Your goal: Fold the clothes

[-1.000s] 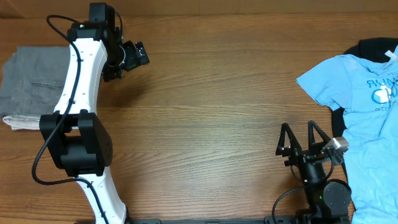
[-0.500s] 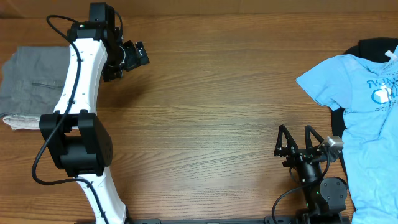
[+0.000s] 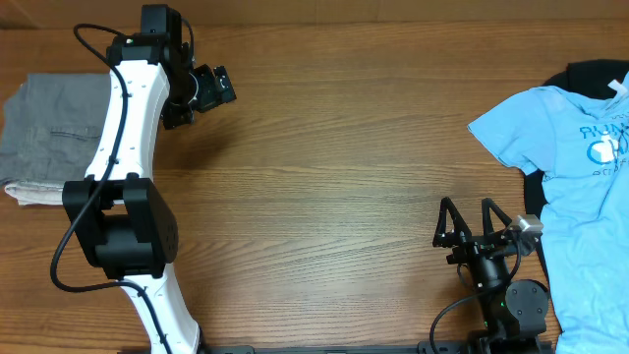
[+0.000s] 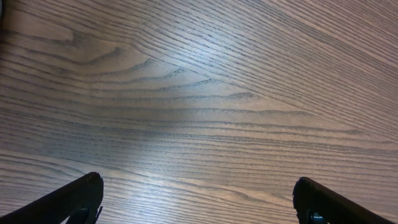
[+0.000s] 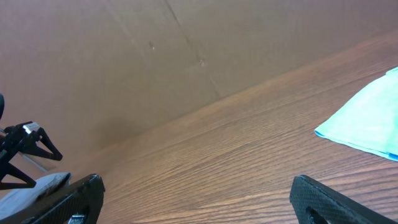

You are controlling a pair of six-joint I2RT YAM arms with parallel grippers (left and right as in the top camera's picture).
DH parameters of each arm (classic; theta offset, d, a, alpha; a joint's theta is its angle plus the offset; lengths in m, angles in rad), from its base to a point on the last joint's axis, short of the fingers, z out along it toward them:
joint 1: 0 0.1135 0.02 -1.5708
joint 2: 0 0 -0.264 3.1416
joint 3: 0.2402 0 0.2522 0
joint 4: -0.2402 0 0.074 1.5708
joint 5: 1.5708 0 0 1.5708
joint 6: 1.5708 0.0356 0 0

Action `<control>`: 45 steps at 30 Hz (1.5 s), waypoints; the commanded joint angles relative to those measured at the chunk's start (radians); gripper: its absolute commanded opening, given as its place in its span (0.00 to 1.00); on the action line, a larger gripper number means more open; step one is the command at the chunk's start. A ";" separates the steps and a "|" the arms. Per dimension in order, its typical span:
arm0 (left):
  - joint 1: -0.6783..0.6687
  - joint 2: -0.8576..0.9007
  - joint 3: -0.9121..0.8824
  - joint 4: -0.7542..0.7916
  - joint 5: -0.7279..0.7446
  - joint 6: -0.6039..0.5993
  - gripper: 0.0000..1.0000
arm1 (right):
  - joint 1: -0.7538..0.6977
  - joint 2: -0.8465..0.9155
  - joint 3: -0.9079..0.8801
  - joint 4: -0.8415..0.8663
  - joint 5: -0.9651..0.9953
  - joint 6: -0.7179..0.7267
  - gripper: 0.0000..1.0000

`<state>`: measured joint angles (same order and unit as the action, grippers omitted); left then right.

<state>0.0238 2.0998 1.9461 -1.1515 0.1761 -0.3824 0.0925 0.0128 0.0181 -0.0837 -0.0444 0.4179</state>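
The clothes, plain grey shorts (image 3: 49, 128), lie folded flat at the table's far left, with a slit pocket showing. My left gripper (image 3: 201, 93) hovers to the right of them, apart from the cloth. Its wrist view shows the left gripper (image 4: 199, 188) open over bare wood with nothing between the jaws. My right gripper (image 3: 470, 218) is open near the front right of the table, far from the shorts. In its own view the right gripper (image 5: 198, 185) is empty and looks across the wood.
A light blue printed T-shirt (image 3: 575, 187) is spread at the right edge over a black garment (image 3: 595, 74); its corner (image 5: 373, 121) shows in the right wrist view. A beige folded edge (image 3: 34, 192) pokes out under the grey shorts. A brown wall backs the table.
The right gripper has lowered slightly and turned a little. The left arm and the shorts have not moved.
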 commanded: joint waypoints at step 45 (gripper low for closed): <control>-0.359 -0.792 0.017 0.000 -0.003 0.013 1.00 | 0.004 -0.009 -0.010 0.003 0.010 -0.002 1.00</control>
<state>-0.3305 1.3956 1.9514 -1.1526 0.1764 -0.3820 0.0925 0.0128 0.0181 -0.0841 -0.0441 0.4183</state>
